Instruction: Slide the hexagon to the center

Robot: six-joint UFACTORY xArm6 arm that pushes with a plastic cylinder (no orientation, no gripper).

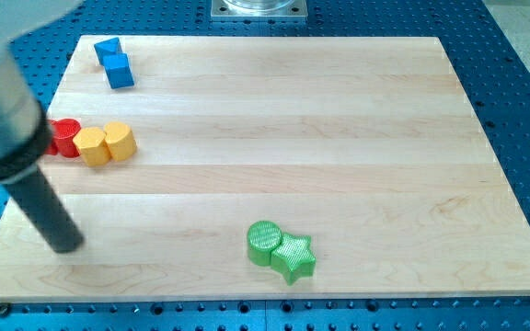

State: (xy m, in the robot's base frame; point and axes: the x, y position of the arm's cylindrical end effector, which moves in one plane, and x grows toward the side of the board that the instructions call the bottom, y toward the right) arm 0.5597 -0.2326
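Yellow hexagon near counter left edge, touching a second yellow block. My tip well below-left of hexagon, apart. End effector: plain rod, grasping nothing.

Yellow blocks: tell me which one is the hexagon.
The yellow hexagon is the one farther toward the view's left, showing flat angled sides. The other yellow block, touching its right side, sits farther from the red block. My tip is below them.

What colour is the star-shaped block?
Green: the star block shows clearly in the camera view, touching a green cylinder.
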